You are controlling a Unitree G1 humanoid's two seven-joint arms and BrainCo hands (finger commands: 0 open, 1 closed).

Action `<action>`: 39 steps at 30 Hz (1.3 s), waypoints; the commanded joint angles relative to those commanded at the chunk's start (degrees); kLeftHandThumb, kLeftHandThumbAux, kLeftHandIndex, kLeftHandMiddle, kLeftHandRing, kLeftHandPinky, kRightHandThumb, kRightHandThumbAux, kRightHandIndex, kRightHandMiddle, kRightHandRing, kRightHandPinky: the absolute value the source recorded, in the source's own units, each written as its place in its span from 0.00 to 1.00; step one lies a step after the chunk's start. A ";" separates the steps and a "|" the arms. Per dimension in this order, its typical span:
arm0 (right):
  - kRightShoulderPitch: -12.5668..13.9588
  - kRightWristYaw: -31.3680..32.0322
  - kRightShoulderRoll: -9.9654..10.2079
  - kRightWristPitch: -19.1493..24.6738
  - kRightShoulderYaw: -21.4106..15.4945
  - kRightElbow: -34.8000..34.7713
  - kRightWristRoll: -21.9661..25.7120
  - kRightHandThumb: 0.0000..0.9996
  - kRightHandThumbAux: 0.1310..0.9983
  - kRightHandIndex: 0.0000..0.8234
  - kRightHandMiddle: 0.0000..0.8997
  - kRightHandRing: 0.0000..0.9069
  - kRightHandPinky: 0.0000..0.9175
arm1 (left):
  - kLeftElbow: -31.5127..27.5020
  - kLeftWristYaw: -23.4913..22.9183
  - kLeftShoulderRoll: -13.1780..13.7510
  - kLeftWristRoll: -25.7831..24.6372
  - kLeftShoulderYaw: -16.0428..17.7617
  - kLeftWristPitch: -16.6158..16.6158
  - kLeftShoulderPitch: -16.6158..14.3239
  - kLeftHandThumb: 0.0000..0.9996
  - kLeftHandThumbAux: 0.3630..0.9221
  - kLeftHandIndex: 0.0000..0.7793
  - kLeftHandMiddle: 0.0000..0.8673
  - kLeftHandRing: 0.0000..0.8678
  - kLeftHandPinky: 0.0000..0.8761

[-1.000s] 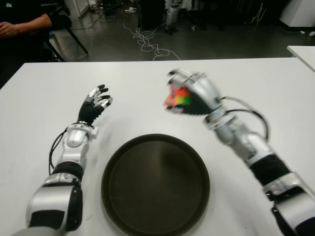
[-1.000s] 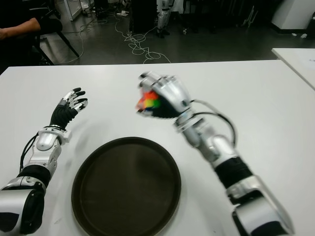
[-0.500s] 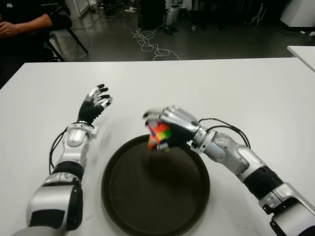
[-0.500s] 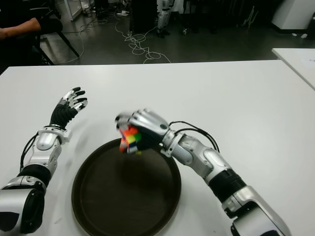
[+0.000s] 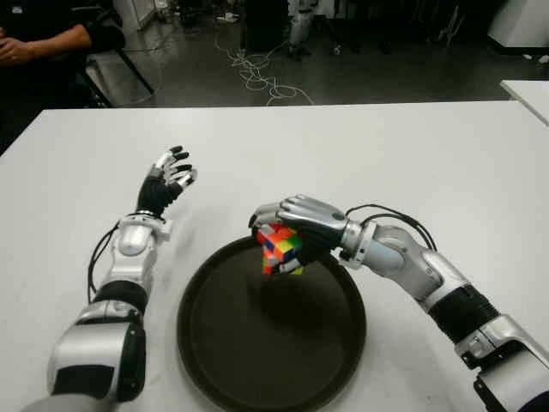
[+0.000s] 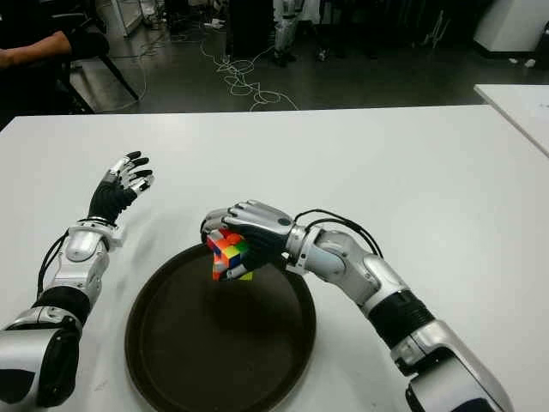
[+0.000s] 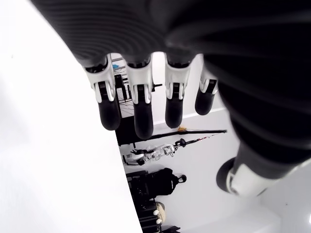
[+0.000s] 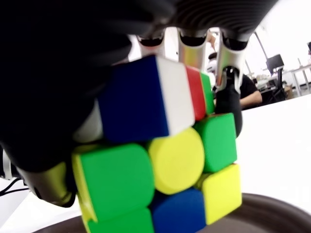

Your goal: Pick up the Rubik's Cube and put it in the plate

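White tabletop (image 5: 412, 154) stretches out in front of the robot, with dark floor beyond its far edge where loose cables (image 5: 257, 73) trail, and a person's arm (image 5: 47, 43) in a dark sleeve shows at the far left corner. Directly under the right hand (image 5: 300, 232) sits a round dark plate (image 5: 214, 343), its far rim just beneath the knuckles. That hand is curled palm-down around the Rubik's Cube (image 5: 280, 251), fingers (image 6: 225, 216) wrapped over the top and far side, thumb visible across its near side; the cube hangs tilted under the palm, held above the far part of the plate and not resting on it as far as the eye views show. From the right wrist camera the cube (image 8: 160, 160) fills the view, green, yellow, blue, white and red tiles facing out, fingertips pressed along its far edge and the plate's dark rim (image 8: 272, 213) showing just below it. Off to the left of the plate, well apart from the working hand, the left hand (image 5: 165, 182) shows above the table with its fingers (image 7: 138, 104) straight and slightly spread, holding nothing.
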 joint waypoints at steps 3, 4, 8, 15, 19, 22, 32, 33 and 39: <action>0.00 -0.66 0.46 -0.61 -0.12 1.11 -0.35 0.83 0.65 0.48 0.52 0.49 0.51 | 0.10 -0.07 0.05 -0.05 0.01 -0.05 0.01 0.24 0.60 0.12 0.19 0.19 0.19; 0.00 -0.94 0.63 -0.88 -0.16 1.53 -0.41 0.83 0.65 0.48 0.52 0.49 0.51 | 0.13 -0.10 0.07 -0.07 0.02 -0.07 0.02 0.24 0.60 0.12 0.19 0.19 0.19; -0.21 -1.98 1.55 -1.91 -0.18 3.78 -0.67 0.83 0.65 0.49 0.51 0.48 0.49 | 0.17 -0.26 0.13 -0.23 0.14 -0.15 0.00 0.24 0.60 0.12 0.19 0.19 0.19; -0.15 -3.56 3.26 -4.16 -1.19 6.60 0.41 0.83 0.65 0.53 0.48 0.37 0.38 | -0.32 -0.62 -0.09 -0.68 0.39 -0.31 0.03 0.25 0.61 0.12 0.18 0.19 0.20; -0.22 -3.95 3.70 -4.69 -1.49 7.46 0.10 0.76 0.68 0.51 0.34 0.29 0.30 | -0.33 -0.34 -0.11 -0.61 0.34 -0.14 -0.01 0.25 0.62 0.12 0.18 0.19 0.21; -0.18 -3.55 4.11 -4.82 -1.60 8.08 0.57 0.71 0.70 0.49 0.20 0.19 0.22 | -0.31 0.25 -0.09 -0.24 0.13 -0.32 -0.01 0.25 0.62 0.12 0.19 0.19 0.21; -0.59 -0.45 4.89 -4.14 -1.49 9.84 2.33 0.12 0.85 0.08 0.03 0.04 0.09 | -0.47 0.30 -0.06 0.23 -0.39 -1.21 0.16 0.26 0.62 0.12 0.18 0.19 0.22; -0.63 -0.31 4.98 -4.04 -1.52 9.97 2.32 0.09 0.85 0.07 0.02 0.04 0.09 | -0.46 0.22 -0.07 0.20 -0.37 -1.23 0.15 0.26 0.62 0.12 0.18 0.19 0.22; -1.12 -0.30 5.30 -3.31 -1.94 10.63 1.72 0.01 0.80 0.01 0.00 0.02 0.08 | -0.24 0.54 -0.29 0.00 -0.13 -1.12 0.03 0.27 0.61 0.13 0.20 0.21 0.24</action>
